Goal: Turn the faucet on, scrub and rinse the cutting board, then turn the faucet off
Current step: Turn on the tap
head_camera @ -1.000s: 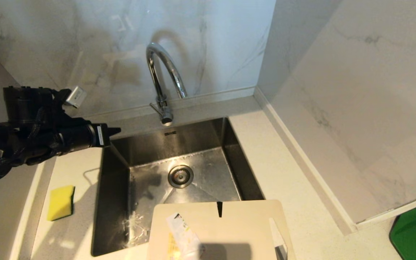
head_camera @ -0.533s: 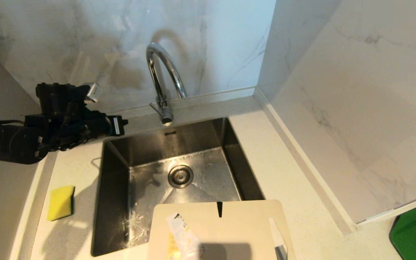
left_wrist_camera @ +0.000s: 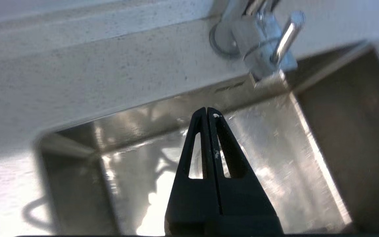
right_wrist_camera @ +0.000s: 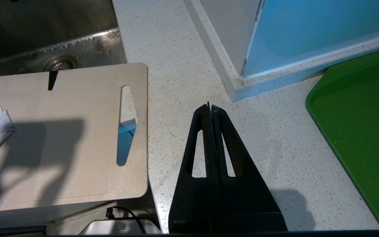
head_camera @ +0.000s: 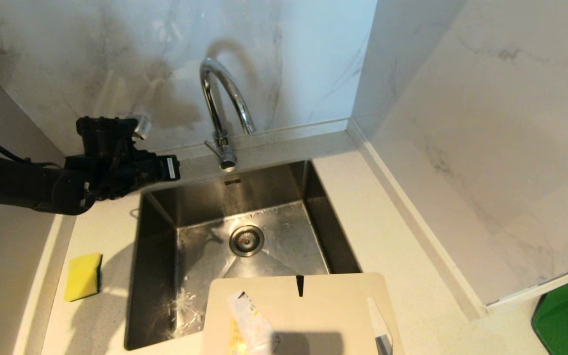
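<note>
Chrome gooseneck faucet (head_camera: 221, 111), arched and glossy, stands at the far rim of the brushed-steel sink (head_camera: 158, 276). Beige matte cutting board (head_camera: 308, 310), slot-handled and labelled, spans the near rim. Left gripper (left_wrist_camera: 208, 110), fingers together, hovers left of the faucet; right gripper (right_wrist_camera: 210, 106) together, empty.

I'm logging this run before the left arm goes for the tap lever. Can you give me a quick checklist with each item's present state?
1. Left claw shut, holding nothing: ok.
2. Left claw touching the faucet lever: not ok, a gap remains.
3. Water off, nothing running from the spout: ok.
4. Cutting board lying over the sink's near edge, untouched: ok.
5. Sponge on the counter left of the sink: ok.
6. Right claw shut over the counter beside the board, out of the way: ok.
</note>
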You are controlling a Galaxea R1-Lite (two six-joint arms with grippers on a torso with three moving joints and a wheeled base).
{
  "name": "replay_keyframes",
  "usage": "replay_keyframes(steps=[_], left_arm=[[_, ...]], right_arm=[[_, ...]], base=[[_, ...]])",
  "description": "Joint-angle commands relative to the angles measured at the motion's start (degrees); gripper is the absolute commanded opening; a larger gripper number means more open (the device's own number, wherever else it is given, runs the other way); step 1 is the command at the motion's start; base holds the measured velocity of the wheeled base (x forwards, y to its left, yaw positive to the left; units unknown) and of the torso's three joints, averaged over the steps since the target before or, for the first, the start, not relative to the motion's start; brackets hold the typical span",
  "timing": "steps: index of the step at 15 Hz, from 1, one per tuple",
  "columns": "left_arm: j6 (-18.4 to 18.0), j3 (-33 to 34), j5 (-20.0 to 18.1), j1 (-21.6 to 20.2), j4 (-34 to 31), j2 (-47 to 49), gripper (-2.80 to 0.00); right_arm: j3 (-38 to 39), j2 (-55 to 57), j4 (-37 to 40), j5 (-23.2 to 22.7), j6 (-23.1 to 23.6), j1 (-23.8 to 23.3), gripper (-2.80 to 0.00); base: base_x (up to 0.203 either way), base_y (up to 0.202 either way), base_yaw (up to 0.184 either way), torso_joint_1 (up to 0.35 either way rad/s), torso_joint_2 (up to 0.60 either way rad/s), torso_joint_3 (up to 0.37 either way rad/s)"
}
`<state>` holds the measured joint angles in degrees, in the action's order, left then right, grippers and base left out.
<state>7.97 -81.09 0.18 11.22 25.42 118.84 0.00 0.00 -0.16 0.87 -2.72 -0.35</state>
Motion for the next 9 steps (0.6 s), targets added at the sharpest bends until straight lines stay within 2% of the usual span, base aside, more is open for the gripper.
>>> replay_keyframes(steps=[1, 4, 9], left_arm=[[3.1, -5.5, 0.1, 0.0, -2.1, 2.4, -2.80], [8.0, -13.6, 0.2, 0.3, -10.5, 4.6, -2.80], [11.7, -22.4, 0.2, 2.0, -12.2, 10.0, -2.80]], right_arm=[[0.1, -0.1, 0.0, 0.0, 0.0, 0.0, -2.80], [0.1, -0.1, 0.0, 0.0, 0.0, 0.0, -2.80], [0.1, 0.0, 0.0, 0.0, 0.0, 0.0, -2.80]], base=[[0.000, 0.000, 0.000, 0.000, 0.00, 0.000], [0.000, 0.000, 0.000, 0.000, 0.00, 0.000], [0.000, 0.000, 0.000, 0.000, 0.00, 0.000]])
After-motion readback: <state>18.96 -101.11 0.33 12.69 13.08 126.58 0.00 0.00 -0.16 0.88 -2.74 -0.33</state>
